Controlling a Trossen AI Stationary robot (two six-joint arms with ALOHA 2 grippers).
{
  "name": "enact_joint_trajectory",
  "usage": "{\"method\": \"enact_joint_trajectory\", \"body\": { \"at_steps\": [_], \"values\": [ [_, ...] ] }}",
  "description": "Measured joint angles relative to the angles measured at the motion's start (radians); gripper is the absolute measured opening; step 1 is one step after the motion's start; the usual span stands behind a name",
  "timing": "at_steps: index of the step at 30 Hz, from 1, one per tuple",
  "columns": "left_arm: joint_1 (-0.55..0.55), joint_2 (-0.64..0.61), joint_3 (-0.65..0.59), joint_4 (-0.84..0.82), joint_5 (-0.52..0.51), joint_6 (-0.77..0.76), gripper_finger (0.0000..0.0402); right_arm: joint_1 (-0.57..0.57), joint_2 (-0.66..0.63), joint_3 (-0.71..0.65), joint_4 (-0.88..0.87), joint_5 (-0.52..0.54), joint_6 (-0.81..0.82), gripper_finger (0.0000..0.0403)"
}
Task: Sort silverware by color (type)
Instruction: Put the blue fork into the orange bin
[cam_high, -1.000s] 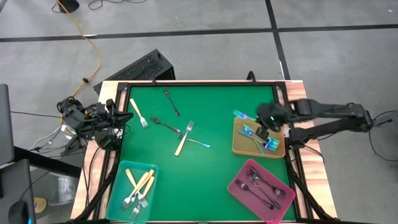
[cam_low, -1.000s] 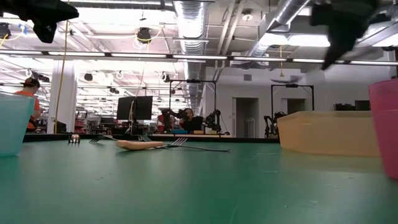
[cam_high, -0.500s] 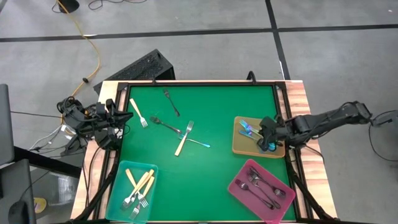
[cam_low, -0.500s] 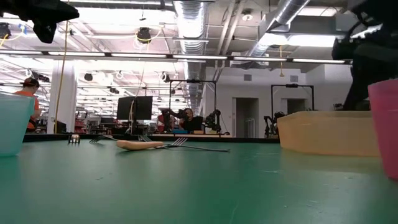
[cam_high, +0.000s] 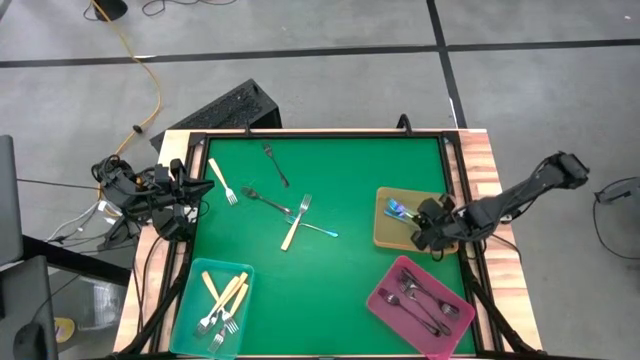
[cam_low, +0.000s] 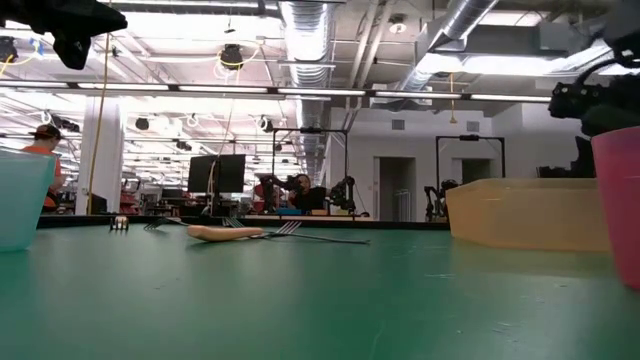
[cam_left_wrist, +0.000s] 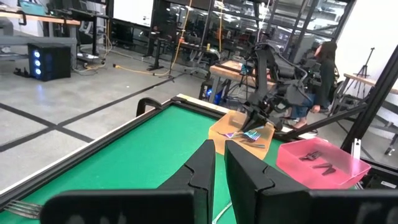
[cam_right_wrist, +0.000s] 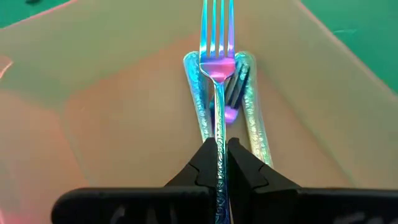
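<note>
- Iridescent blue fork (cam_right_wrist: 217, 93) is clamped by its handle between the right gripper's (cam_right_wrist: 218, 163) closed fingers, low inside the tan tray (cam_high: 384, 232) at the table's 3 o'clock edge, above other iridescent forks (cam_high: 397, 209) lying there.
- Left gripper (cam_left_wrist: 218, 163) hangs at the 9 o'clock edge, fingers pressed together, holding nothing.
- Green table (cam_high: 340, 270) centre: one cream-handled fork (cam_high: 296, 222) crosses an iridescent fork (cam_high: 322, 231); two dark forks (cam_high: 275, 164) lie toward 11 o'clock; another cream fork (cam_high: 221, 181) lies near 10 o'clock.
- Teal tray (cam_high: 190, 312) at 7 o'clock holds cream-handled forks (cam_high: 225, 296).
- Pink tray (cam_high: 385, 310) at 5 o'clock holds dark forks (cam_high: 424, 302).
</note>
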Motion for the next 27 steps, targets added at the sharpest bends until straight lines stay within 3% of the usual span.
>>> {"method": "enact_joint_trajectory", "body": {
  "at_steps": [8,27],
  "values": [
    [0.0,0.0,0.0,0.0,0.0,0.0,0.0022,0.039,0.048,-0.074,0.051,-0.006,0.089,0.0035],
    [0.0,0.0,0.0,0.0,0.0,0.0,0.0022,0.061,0.108,-0.112,0.091,-0.052,0.198,0.0049]
  ]
}}
